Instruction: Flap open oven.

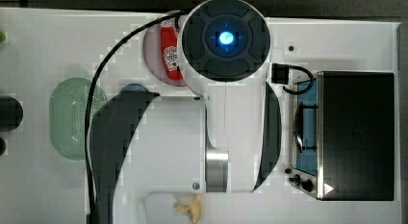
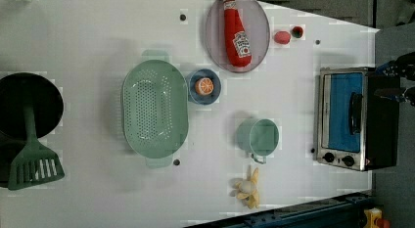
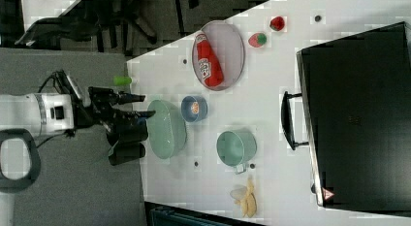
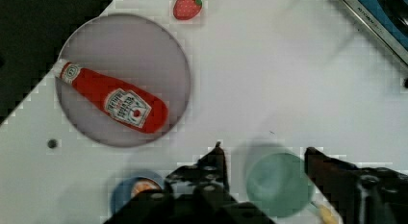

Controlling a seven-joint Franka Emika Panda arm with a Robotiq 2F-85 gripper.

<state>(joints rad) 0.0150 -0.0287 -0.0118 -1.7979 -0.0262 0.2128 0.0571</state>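
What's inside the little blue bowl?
The little blue bowl holds one orange slice, cut side up, seen in the left view. It sits beside the green colander. Whatever lies under the slice is covered.

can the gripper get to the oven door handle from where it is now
Probably yes. The gripper hangs open above the table, apart from the oven. Its shut door's bar handle faces open white tabletop, with nothing standing against it.
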